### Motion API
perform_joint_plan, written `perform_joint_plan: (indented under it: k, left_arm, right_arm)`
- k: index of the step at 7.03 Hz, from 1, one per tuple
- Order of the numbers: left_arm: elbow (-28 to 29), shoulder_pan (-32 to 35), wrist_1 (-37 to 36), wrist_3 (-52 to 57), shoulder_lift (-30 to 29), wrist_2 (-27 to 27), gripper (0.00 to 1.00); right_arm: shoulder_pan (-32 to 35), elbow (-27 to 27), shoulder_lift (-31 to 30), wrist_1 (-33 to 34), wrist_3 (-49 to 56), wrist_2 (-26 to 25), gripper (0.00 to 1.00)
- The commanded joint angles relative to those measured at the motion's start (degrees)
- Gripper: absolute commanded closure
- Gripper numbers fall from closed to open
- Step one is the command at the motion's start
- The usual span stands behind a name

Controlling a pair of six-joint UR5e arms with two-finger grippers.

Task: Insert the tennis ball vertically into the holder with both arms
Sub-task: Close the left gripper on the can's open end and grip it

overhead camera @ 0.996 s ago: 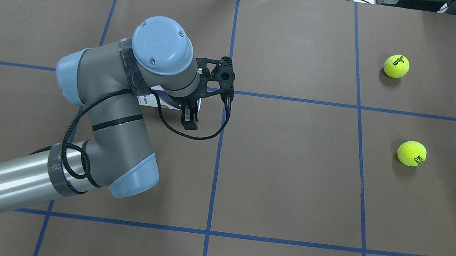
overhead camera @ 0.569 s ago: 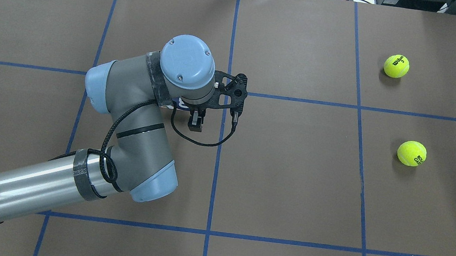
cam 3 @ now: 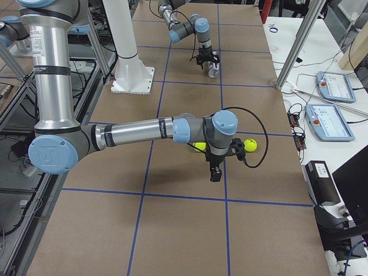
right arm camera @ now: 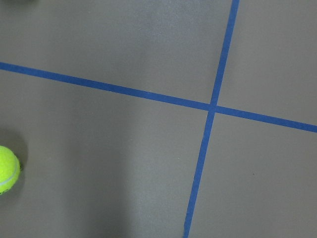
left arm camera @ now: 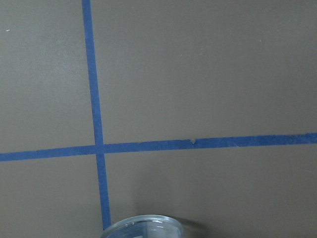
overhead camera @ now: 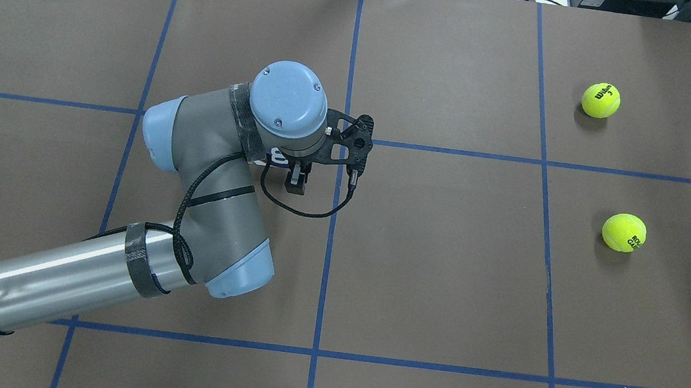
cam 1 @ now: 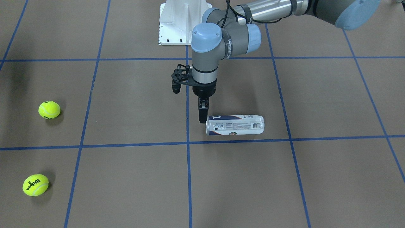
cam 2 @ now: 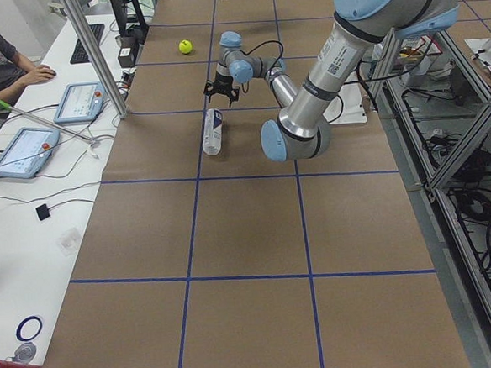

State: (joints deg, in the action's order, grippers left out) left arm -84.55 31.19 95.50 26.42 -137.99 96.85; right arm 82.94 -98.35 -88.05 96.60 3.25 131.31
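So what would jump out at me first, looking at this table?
The big silver-grey left arm stretched to mid-table, its left gripper hanging at one end of a tennis-ball can that lies on its side. Then two bright yellow tennis balls on the robot's right side: a Wilson ball and a second ball.

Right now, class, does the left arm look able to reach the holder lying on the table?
Probably yes. The left gripper hangs right at the silver-rimmed end of the holder, with nothing between them.
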Motion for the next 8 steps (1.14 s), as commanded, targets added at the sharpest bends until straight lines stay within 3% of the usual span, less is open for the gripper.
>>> perform_joint_plan:
  k: [1,4,8]
  left_arm:
    - [1.3,0.2,2.0,-0.2,0.0,-0.8,0.01]
    - [5.0,0.6,6.9,0.2,0.1,-1.8,0.01]
    - [6.0,0.6,7.0,0.7,0.6,-1.8,0.01]
  right_arm:
    - [-0.1,-0.1,0.2,0.0,0.0,0.0,0.0]
    - [-0.1,-0.1,0.2,0.0,0.1,0.0,0.0]
    - [-0.1,0.0,0.2,0.0,0.1,0.0,0.0]
